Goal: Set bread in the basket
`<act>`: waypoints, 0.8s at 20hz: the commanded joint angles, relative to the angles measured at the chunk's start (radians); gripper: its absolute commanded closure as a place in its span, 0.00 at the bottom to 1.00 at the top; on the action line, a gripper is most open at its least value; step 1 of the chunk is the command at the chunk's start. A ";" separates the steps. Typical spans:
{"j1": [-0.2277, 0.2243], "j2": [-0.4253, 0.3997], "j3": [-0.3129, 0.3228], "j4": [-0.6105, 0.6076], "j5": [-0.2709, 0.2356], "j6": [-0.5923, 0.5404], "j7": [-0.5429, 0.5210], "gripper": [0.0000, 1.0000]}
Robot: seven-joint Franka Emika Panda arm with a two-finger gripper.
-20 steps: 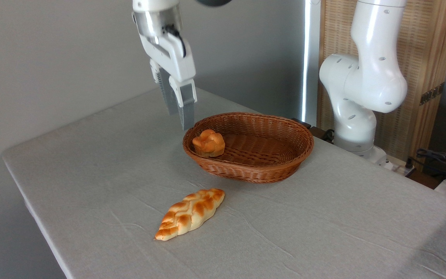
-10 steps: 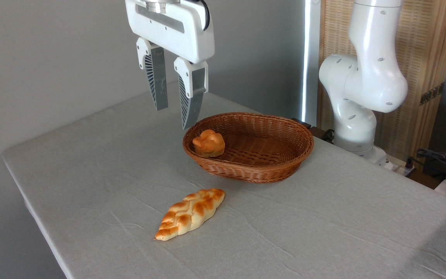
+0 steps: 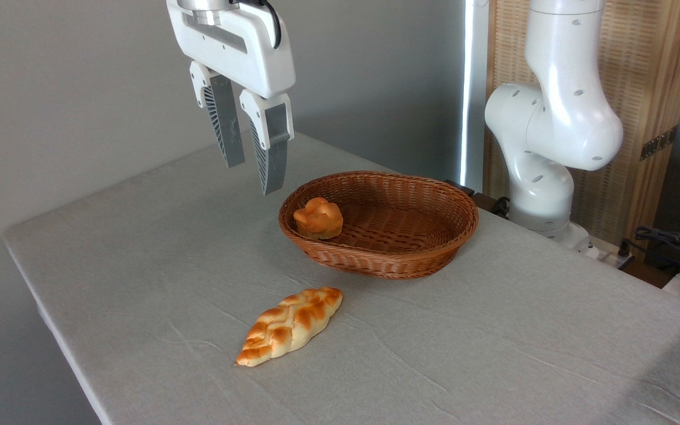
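The desk (image 3: 139,254) is covered in a pale grey cloth, and its left corner juts toward the plain grey wall. Above the far-left part of the desk hangs the claw (image 3: 249,168), white-bodied with two grey ribbed fingers (image 3: 224,127) pointing down; the fingers stand a modest gap apart with nothing between them, and their tips are well clear of the cloth. Nearer the front edge, roughly in the middle of the desk's width, lies a long braided loaf (image 3: 290,325), golden-brown on top and paler at the sides, set slantwise with one pointed end toward the front-left and the other toward the basket. Just right of the claw and below it, toward the far edge of the desk, sits the basket (image 3: 411,262), a shallow oval of brown wicker resting flat on the cloth. The bread (image 3: 318,218), a small round knotted bun with an orange-golden crust, lies inside the basket at its left end, against the inner wall and apart from the claw. Further right, past the far-right edge of the desk, rises the white robot arm (image 3: 552,130), its base beside a wooden slatted panel (image 3: 647,94). Dark cables (image 3: 670,242) lie at the far right.
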 commanded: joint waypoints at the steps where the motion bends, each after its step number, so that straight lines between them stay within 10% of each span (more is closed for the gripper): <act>1: 0.026 0.007 -0.018 0.016 -0.005 -0.034 -0.001 0.00; 16: 0.032 0.012 -0.014 0.016 0.070 -0.038 -0.001 0.00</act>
